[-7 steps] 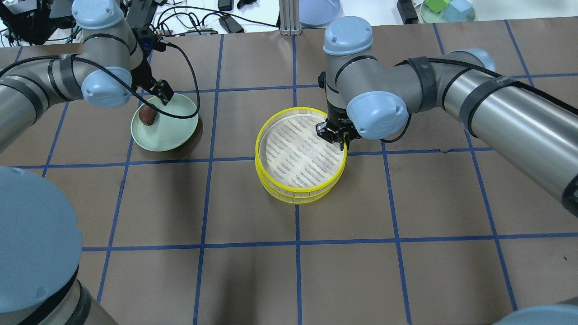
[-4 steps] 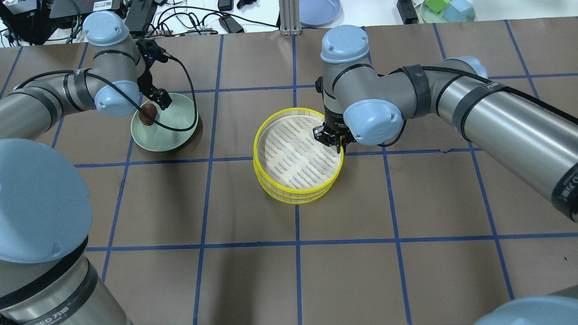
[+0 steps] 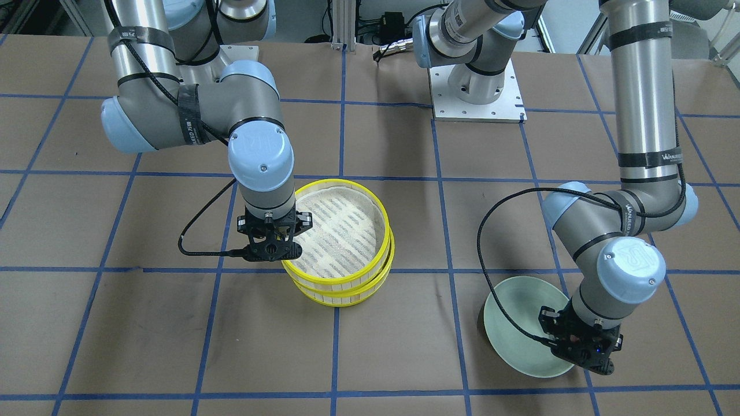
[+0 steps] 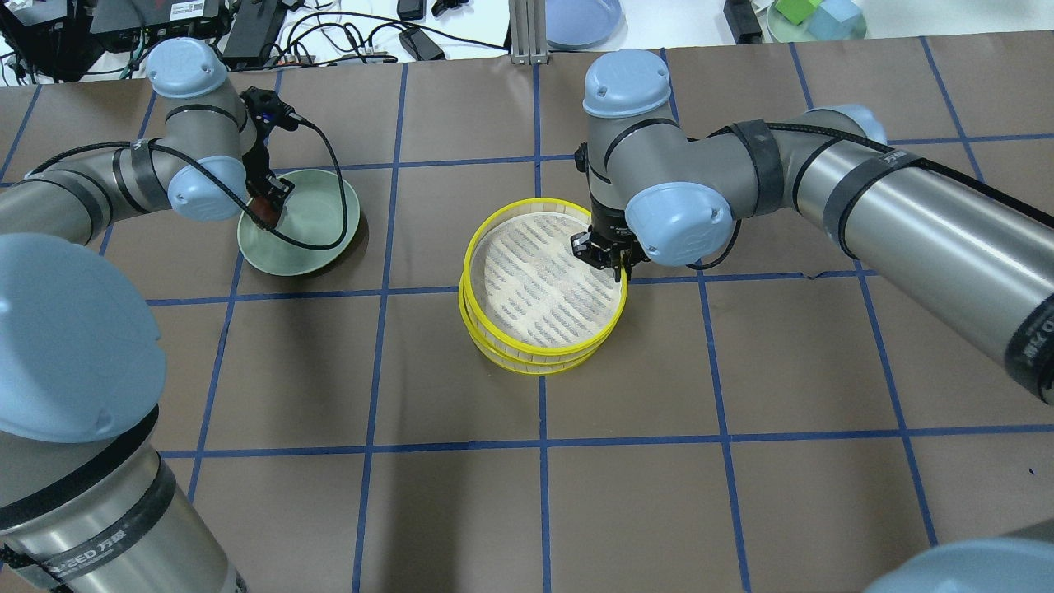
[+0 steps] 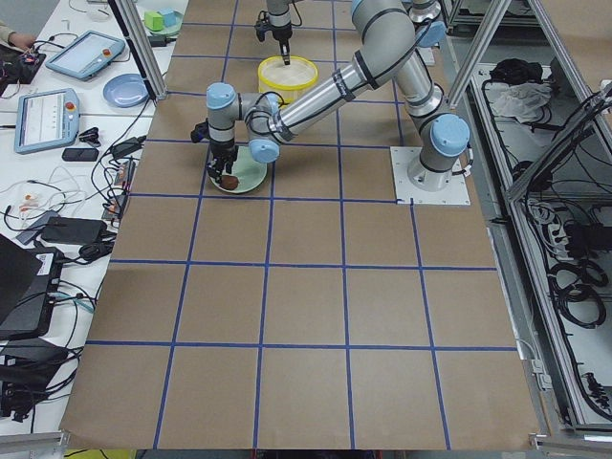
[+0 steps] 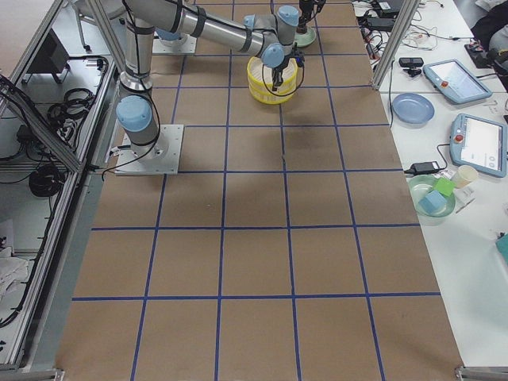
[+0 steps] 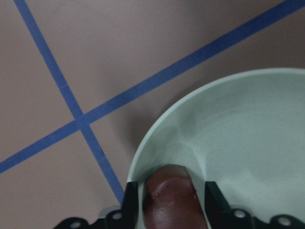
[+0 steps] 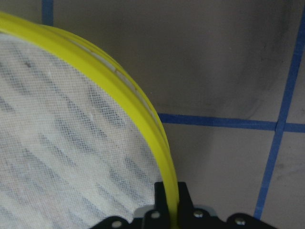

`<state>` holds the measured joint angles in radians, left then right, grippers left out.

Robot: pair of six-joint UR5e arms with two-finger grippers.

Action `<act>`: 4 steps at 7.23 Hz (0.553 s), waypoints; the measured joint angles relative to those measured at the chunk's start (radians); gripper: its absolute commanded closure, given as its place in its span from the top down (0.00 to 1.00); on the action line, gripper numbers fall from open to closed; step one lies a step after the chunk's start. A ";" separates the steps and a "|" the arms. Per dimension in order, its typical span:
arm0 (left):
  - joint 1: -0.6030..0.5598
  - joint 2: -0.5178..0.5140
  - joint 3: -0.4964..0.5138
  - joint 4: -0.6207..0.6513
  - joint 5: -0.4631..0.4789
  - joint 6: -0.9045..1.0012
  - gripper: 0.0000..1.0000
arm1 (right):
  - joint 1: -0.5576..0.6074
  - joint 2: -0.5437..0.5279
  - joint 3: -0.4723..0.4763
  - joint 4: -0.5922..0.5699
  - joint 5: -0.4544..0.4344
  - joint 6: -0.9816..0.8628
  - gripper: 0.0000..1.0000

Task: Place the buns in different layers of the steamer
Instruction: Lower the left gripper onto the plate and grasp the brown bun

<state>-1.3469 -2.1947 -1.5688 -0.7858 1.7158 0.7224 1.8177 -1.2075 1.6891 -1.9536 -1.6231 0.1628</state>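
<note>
Currently the right tool [image 4: 609,257] is clenched on the yellow rim of the upper steamer layer [image 4: 527,284], the rim running between its fingers. That layer sits on the lower steamer layer [image 3: 341,296], slightly off-centre. Well apart from this stack, on the left arm's side of the tabletop [image 4: 659,494], lies a pale green plate [image 4: 321,239]. The reddish-brown bun [image 7: 169,200] rests at the plate edge farthest from the stack, between the fingers of the left tool [image 4: 265,204], which looks released, a sliver of plate showing beside the bun.
</note>
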 measured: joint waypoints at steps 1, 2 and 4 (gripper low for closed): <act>0.006 0.002 0.001 -0.002 0.000 0.003 0.00 | 0.000 -0.014 -0.014 0.025 0.000 0.027 0.00; 0.007 0.007 0.002 -0.006 -0.005 -0.012 0.00 | 0.005 -0.023 -0.028 0.053 0.004 0.066 0.00; 0.001 0.045 0.002 -0.063 -0.075 -0.132 0.00 | 0.034 -0.010 -0.041 0.073 0.008 0.168 0.00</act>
<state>-1.3457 -2.1499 -1.5663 -0.8491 1.6413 0.5904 1.8521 -1.2171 1.6481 -1.8805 -1.6151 0.3312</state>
